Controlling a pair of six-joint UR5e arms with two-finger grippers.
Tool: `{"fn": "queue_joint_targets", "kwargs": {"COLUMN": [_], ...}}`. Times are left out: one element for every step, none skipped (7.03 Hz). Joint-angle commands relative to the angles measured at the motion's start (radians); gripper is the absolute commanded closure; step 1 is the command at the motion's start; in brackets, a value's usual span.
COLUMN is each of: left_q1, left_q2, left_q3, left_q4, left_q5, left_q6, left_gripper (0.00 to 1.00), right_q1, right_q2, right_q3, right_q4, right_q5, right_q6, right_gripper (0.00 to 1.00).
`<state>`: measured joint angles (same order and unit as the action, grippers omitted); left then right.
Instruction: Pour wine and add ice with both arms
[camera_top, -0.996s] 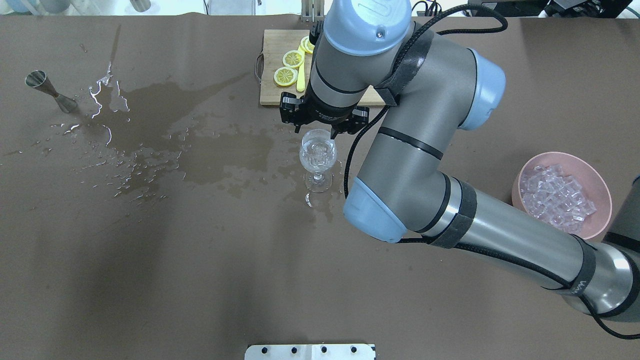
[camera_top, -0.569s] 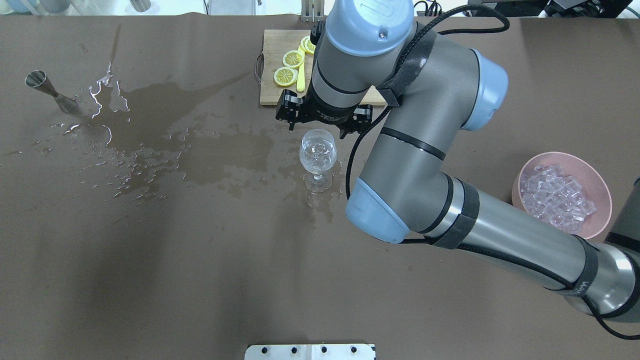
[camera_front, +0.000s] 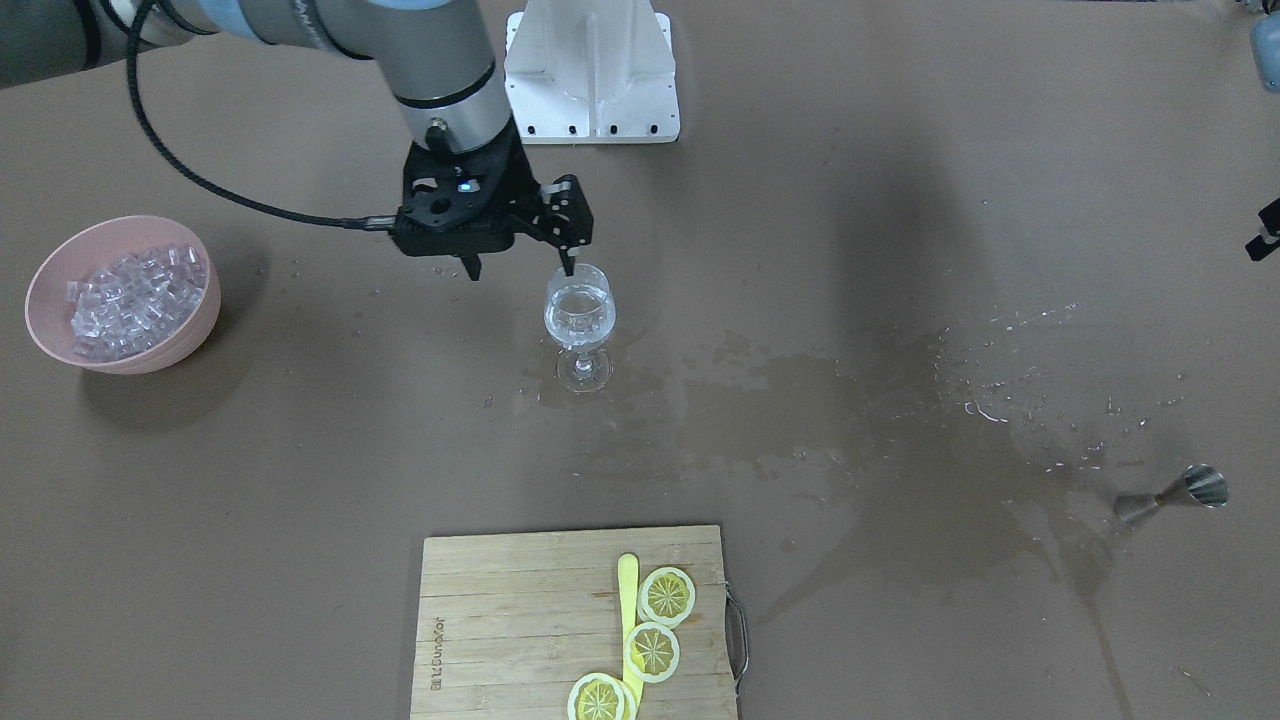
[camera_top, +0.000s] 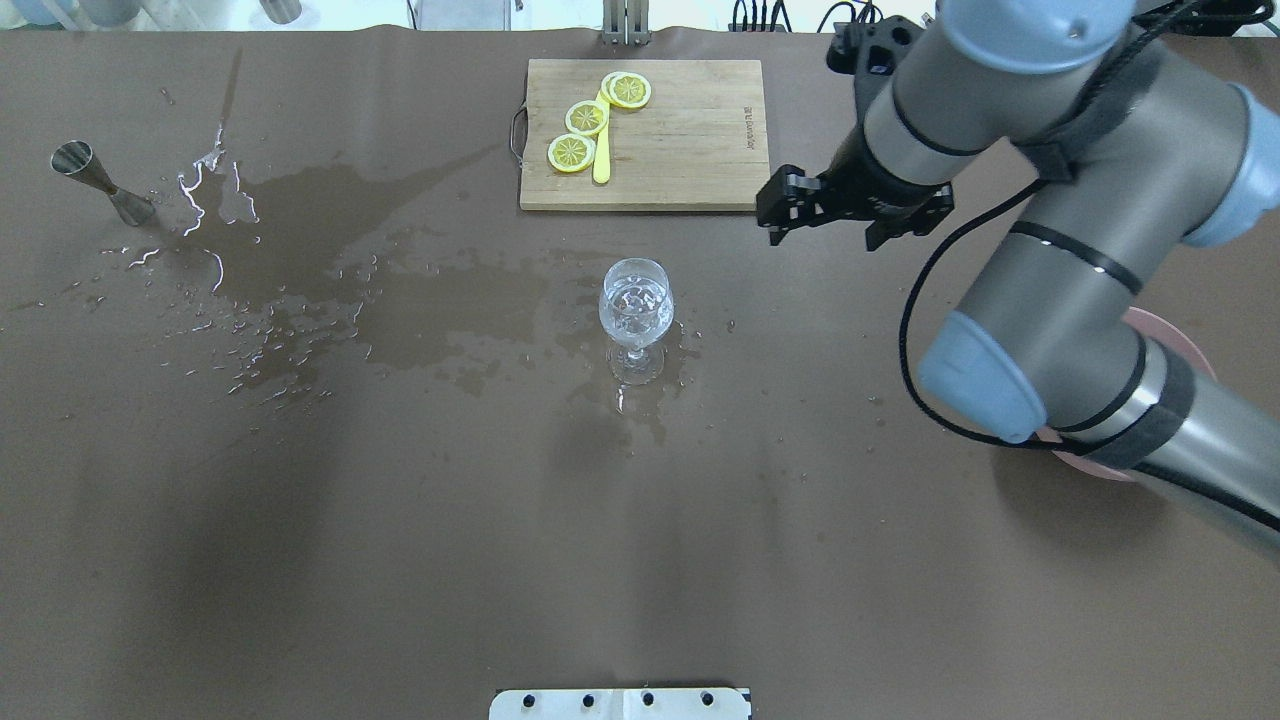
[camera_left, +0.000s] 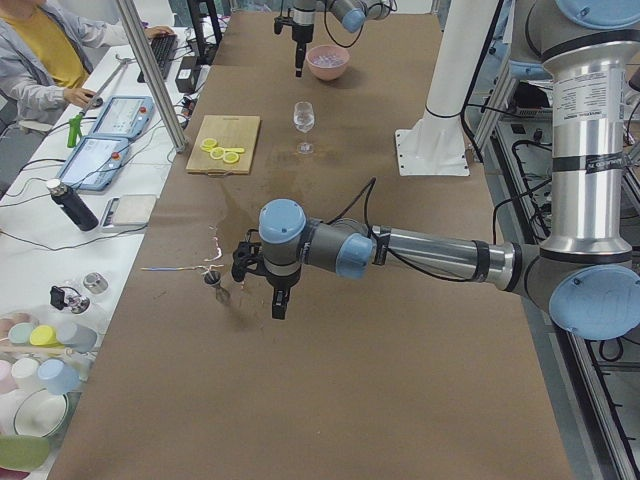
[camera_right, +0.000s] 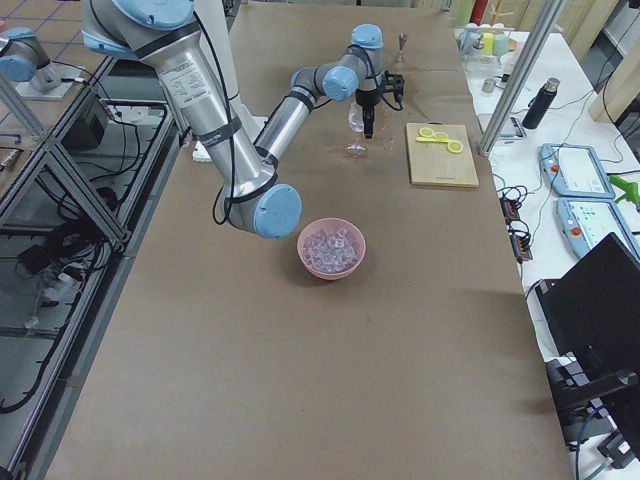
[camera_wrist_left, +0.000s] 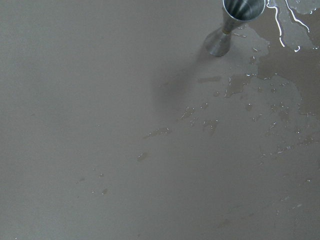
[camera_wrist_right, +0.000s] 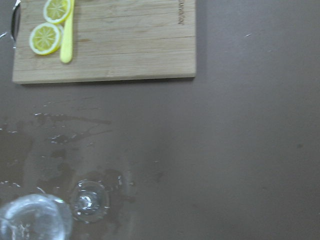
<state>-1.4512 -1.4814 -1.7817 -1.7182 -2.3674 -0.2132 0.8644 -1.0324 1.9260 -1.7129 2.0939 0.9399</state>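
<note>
Since the earlier overhead frame the right gripper (camera_top: 823, 240) had swung off the wine glass (camera_top: 636, 300), jaws apart and empty, probably heading back to the pink bowl (camera_top: 1180, 332) for another load. The front view showed the ice (camera_front: 130, 295) heaped in that bowl, and the wine (camera_front: 579, 318) with cubes in the glass. From the left end, the left gripper (camera_left: 279, 308) hung low over the tabletop (camera_left: 330, 400); whether apart or together could not be told. Its wrist camera showed the jigger (camera_wrist_left: 235, 20) beside spilled liquid (camera_wrist_left: 285, 65)

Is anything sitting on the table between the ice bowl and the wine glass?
Nothing visible does. Only tabletop lies between the ice in its pink bowl and the wine glass; the cutting board sits off that line.
</note>
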Motion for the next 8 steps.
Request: {"fn": "queue_joint_targets", "kwargs": {"left_q1": [0.000,0.000,-0.002,-0.002,-0.003,-0.005,-0.006,-0.032], "left_q2": [-0.007,-0.016,-0.017,-0.019,-0.017,-0.016,-0.014,-0.008], "left_q3": [0.001,0.004,0.004,0.004,0.004,0.002,0.002,-0.002], "left_q4": [0.002,0.003,0.003,0.002,0.000,0.000,0.000,-0.003], "left_q5": [0.000,0.002,0.002,0.004,0.005,0.007,0.011,0.010], "left_q6": [0.000,0.000,0.000,0.002,0.003,0.003,0.005,0.014], "left_gripper": [0.02,0.02,0.02,0.02,0.02,0.02,0.02,0.02], "right_q1": [0.248,0.383,0.506,0.594,0.676,0.714,0.752,0.755], "right_q2": [-0.218,-0.330,-0.400,-0.452,-0.451,-0.451,-0.453,-0.456], "right_q3": [0.016,-0.004,-0.056,-0.124,-0.219,-0.272,-0.316,-0.320], "right_q4": [-0.005,-0.004,-0.005,-0.001,0.001,0.002,0.004,0.004], "right_q5": [0.131,0.200,0.231,0.245,0.245,0.242,0.244,0.242], "right_q6": [-0.439,-0.692,-0.910,-1.093,-1.250,-1.329,-1.340,-1.340], "right_gripper": [0.01,0.01,0.01,0.01,0.01,0.01,0.00,0.00]}}
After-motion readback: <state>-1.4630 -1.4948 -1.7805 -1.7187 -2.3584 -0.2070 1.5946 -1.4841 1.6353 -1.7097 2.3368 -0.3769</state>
